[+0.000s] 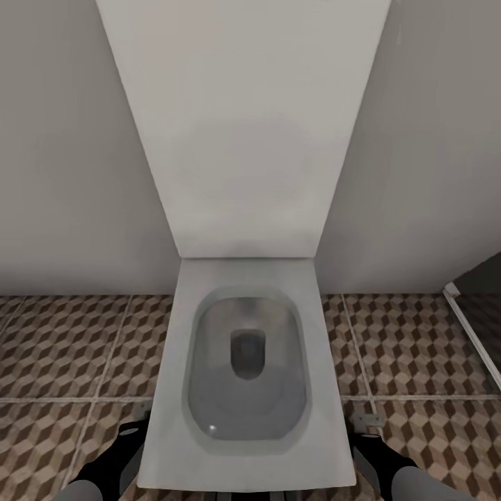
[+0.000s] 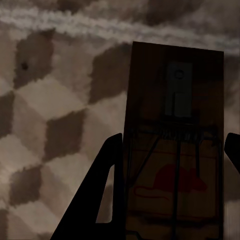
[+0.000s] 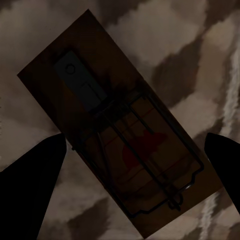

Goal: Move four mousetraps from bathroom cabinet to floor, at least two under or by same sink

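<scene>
Robot faces toilet (image 1: 243,376). Left claw (image 2: 170,165) pinches mousetrap (image 2: 175,145) above tiled floor (image 2: 50,100). Right claw (image 3: 135,160) spread around second mousetrap (image 3: 120,145), contact unclear. Step: carrying. Next: find sink, set both beside it.

Black fingers (image 3: 32,172), grey-and-black arms (image 1: 104,473)

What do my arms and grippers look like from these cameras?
In the head view, the left arm and right arm are pale grey with black sections near the wrists. Each wrist view shows plain black tapered fingers, without visible cables or markings.
</scene>
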`<state>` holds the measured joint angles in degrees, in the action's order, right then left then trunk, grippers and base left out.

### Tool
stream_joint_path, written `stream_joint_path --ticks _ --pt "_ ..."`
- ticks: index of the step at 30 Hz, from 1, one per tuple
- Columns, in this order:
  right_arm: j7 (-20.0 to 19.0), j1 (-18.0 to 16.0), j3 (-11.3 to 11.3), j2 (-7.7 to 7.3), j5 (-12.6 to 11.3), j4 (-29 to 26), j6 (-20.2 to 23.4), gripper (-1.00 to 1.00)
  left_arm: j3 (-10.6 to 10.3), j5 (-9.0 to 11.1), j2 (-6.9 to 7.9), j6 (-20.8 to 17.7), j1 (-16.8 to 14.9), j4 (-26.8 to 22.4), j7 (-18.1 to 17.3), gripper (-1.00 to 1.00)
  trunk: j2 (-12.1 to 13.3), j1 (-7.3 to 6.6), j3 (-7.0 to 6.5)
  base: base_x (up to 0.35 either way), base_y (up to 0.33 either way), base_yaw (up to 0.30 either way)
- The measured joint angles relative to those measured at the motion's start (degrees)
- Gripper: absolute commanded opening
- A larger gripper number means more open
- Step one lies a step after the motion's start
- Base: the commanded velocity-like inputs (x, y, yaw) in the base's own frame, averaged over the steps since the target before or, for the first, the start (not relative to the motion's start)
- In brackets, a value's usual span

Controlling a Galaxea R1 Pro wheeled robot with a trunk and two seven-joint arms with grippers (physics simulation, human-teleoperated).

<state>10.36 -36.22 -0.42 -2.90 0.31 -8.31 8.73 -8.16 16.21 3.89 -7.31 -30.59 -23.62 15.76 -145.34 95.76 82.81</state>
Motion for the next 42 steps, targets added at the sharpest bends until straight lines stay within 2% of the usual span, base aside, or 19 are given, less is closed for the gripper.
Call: stream_joint_path --ticks 33,37,42 --pt "-0.63 0.0 0.01 0.08 0.16 -0.09 0.39 -1.0 0.0 -0.01 0.09 0.11 0.0 -0.04 0.02 -1.0 0.0 0.0 0.01 0.0 0.0 0.0" --pt "-0.58 0.0 0.06 0.08 0.1 -0.09 0.56 -1.0 0.03 0.0 0.07 0.09 0.0 0.02 0.05 -1.0 -0.05 0.1 0.89 0.0 0.0 0.0" --pt "-0.56 0.0 0.08 0.08 0.15 -0.09 0.57 -1.0 0.01 0.0 0.01 0.16 0.0 0.03 0.07 -1.0 -0.06 0.1 0.89 0.0 0.0 0.0"
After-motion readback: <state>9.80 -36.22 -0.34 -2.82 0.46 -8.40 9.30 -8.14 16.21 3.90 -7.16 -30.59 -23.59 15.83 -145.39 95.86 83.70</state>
